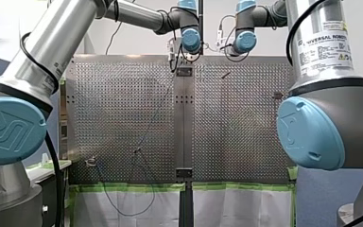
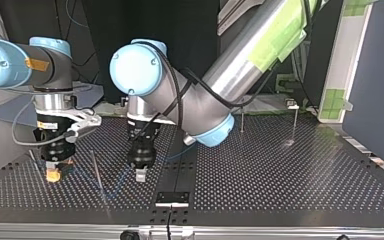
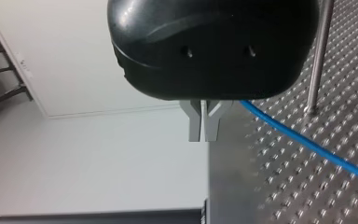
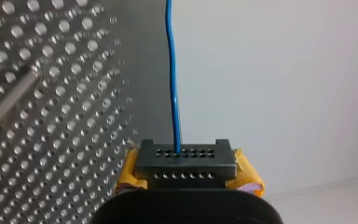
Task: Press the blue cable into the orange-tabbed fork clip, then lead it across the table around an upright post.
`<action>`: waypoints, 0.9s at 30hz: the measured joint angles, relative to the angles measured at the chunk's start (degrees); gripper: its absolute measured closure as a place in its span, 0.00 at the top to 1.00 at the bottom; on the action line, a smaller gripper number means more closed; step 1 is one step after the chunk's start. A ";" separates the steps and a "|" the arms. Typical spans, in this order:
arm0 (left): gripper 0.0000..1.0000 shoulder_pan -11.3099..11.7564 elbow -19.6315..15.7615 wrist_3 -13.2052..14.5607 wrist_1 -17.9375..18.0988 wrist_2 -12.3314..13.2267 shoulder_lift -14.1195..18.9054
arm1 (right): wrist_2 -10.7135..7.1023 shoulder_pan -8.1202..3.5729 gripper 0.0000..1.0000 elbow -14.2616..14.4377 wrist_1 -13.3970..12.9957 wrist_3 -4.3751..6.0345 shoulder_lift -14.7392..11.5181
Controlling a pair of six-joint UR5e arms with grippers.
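Two tools work the thin blue cable at the far side of the perforated metal bench. My right tool, yellow-padded, is clamped on it, and the cable runs straight ahead. My left tool has its metal fingers pressed together; whether they pinch the cable is hidden. The cable trails away beside this tool, past a slim upright steel post, so my left arm looks nearer. I cannot pick out the clip.

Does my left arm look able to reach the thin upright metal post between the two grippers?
Probably yes: my left gripper hangs close beside the thin upright metal post, with only the blue cable lying low on the perforated table between them.
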 joint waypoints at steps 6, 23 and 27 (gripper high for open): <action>0.00 -0.97 3.11 -0.02 -2.08 -0.01 -3.02 | 0.00 -1.65 0.00 0.00 0.14 0.05 0.00; 0.00 -2.38 12.75 -0.81 -5.34 -0.02 -11.86 | -0.73 -5.39 0.00 0.00 0.06 -0.42 0.33; 0.00 -2.61 14.82 -1.18 -5.70 0.22 -13.13 | -0.96 -5.99 0.00 0.00 0.03 -0.46 0.92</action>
